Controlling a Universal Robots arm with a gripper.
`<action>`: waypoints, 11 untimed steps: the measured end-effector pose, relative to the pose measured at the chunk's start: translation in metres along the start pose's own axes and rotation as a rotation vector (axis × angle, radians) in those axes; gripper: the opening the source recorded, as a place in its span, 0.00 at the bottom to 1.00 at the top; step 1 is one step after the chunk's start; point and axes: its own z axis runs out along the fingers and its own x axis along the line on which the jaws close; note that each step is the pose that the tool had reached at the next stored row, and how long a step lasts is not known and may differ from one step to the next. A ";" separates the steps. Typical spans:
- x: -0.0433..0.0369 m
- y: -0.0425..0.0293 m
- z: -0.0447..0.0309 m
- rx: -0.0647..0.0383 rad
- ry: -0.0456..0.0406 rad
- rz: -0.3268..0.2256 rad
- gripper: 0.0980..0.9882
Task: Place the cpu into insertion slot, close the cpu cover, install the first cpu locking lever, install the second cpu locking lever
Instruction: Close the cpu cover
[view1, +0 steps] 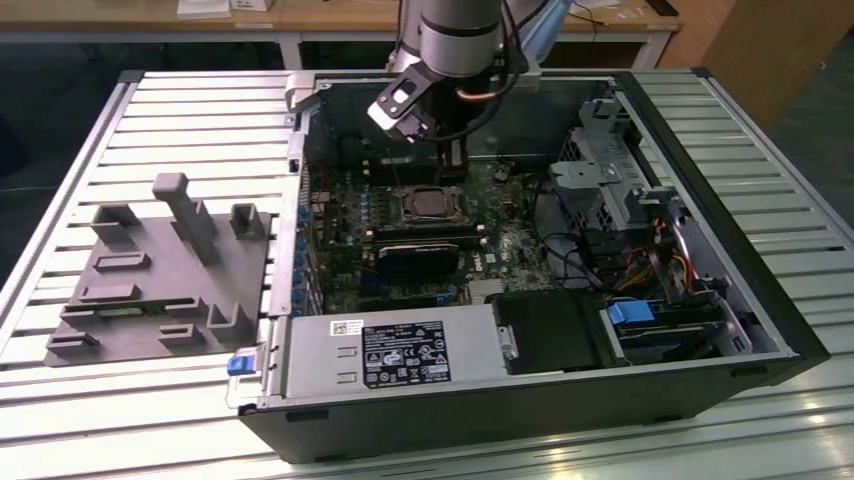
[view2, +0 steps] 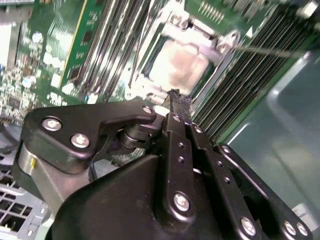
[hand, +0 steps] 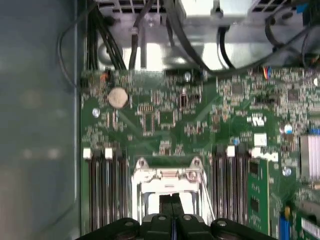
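Observation:
The cpu (view1: 430, 203) shows its silver-grey top (view2: 175, 65) lying flat in the insertion slot (view1: 404, 192) on the green board. The cpu cover (view2: 192, 27) lies down around it as a metal frame (hand: 167, 175), the chip showing through its window. A thin locking lever (view2: 270, 50) sticks out sideways from the socket's corner. My gripper (view1: 454, 175) hangs just behind the socket. Its black fingertips (view2: 174, 95) are pressed together at the frame's edge (hand: 170, 199), with nothing visible between them.
The board sits inside an open computer case (view1: 787, 340). Long memory slots (view2: 110, 45) flank the socket. A black block (view1: 414, 255), a power supply (view1: 387, 355), a drive cage (view1: 627, 190) and cables (view1: 587, 270) crowd the case. A grey fixture (view1: 160, 270) lies at the exterior view's left.

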 end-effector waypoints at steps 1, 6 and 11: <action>-0.0001 -0.0031 0.0003 -0.001 0.0002 0.000 0.00; -0.0006 -0.0123 0.0022 -0.003 0.0000 0.000 0.00; -0.0008 -0.0174 0.0059 -0.003 0.0000 0.000 0.00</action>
